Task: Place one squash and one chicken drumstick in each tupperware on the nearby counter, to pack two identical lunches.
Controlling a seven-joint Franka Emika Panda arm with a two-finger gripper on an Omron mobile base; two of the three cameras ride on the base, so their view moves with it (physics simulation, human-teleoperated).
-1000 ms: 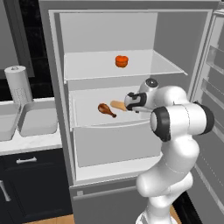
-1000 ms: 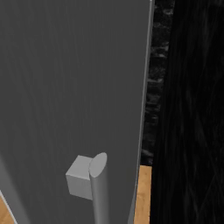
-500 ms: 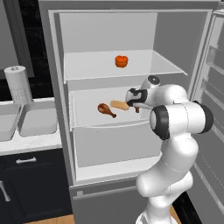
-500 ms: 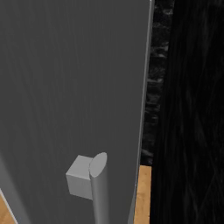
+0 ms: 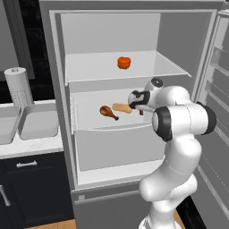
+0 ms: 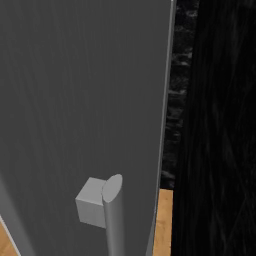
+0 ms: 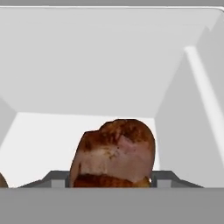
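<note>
My gripper (image 5: 135, 103) reaches into the open fridge at the middle shelf. In the hand view the gripper (image 7: 111, 180) is shut on a chicken drumstick (image 7: 114, 153), with a fingertip pressed against each side of its bulbous end. A second chicken drumstick (image 5: 108, 112) lies on the same shelf to the left, beside the pale tan squash (image 5: 121, 107). The orange-red squash (image 5: 124, 62) sits on the shelf above. One tupperware (image 5: 39, 121) stands on the counter (image 5: 31, 146) left of the fridge. Another tupperware (image 5: 6, 126) is cut off by the left edge.
A paper towel roll (image 5: 18, 85) stands behind the tubs. The fridge door (image 5: 219, 89) hangs open to the right of the arm, and its grey outer face with a bar handle (image 6: 114, 215) fills the right base view. Dark navy cabinets (image 5: 31, 188) sit under the counter.
The jaws have closed from wide open onto the drumstick on the middle shelf. The arm has barely moved.
</note>
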